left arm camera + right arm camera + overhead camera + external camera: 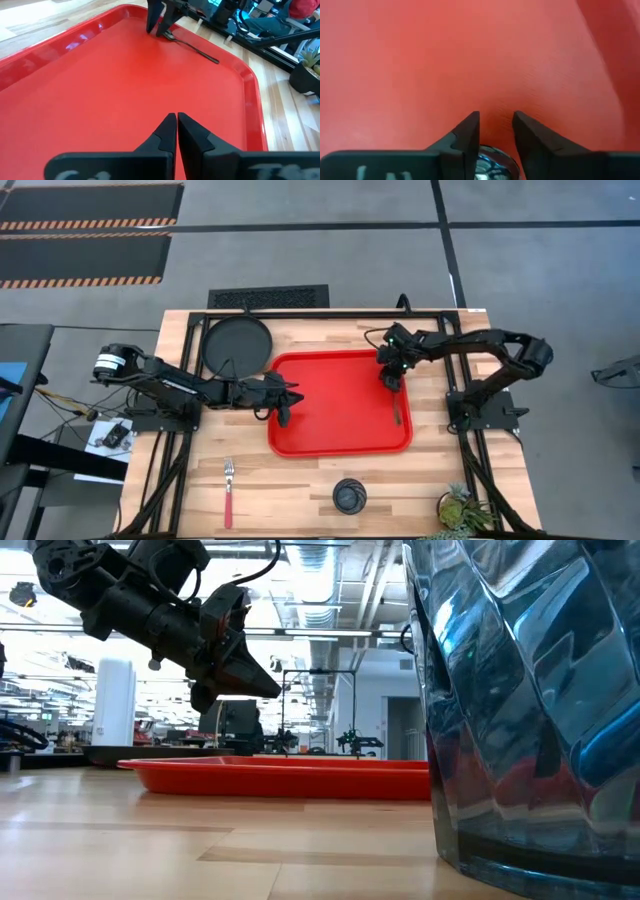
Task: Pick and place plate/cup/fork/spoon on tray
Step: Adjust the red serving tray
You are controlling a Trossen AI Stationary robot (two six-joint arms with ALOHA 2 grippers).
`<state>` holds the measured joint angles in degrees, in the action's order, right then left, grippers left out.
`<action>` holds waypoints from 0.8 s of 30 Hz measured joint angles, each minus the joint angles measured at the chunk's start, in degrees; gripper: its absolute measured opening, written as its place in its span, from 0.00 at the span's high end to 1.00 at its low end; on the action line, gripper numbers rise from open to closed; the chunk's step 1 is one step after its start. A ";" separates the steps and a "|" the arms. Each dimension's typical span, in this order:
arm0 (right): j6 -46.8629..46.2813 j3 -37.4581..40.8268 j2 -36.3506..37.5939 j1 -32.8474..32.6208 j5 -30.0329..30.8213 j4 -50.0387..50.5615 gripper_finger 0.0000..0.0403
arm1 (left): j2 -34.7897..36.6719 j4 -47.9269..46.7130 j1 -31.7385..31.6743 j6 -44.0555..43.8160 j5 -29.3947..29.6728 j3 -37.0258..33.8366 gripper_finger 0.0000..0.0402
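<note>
- Tray (330,435): both arms hang over it; crowding risks a collision.
- Plate (237,345): off-tray, behind the left arm; flat, it may slip from a pinch.
- Cup (349,496) and fork (228,492): near edge, untouched.
- Spoon (397,408): on tray; right gripper (391,381), slightly parted, could nudge it.
- Left gripper (284,417): pressed together, empty.

My left arm reaches in from its base at the left side, stretched out low and nearly straight toward the middle. The left gripper (284,417) points mostly forward and its fingers (167,131) are pressed together with just a hairline gap, nothing between them. My right arm comes off its base on the right, elbow kinked out to the far right, forearm running back toward the centre. The right gripper (391,380) hangs pointing down, its fingers (468,131) parted a little with nothing pinched between the tips.
</note>
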<state>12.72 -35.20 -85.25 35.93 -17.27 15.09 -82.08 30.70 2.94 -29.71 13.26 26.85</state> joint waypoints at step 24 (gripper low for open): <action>-20.59 -1.31 16.50 -10.85 14.10 24.84 0.93 | 14.24 -32.83 -1.20 0.29 -2.21 0.07 1.00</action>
<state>-7.87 -36.51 -68.75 25.08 -3.16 39.93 -67.84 -2.13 1.74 -29.42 11.04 26.92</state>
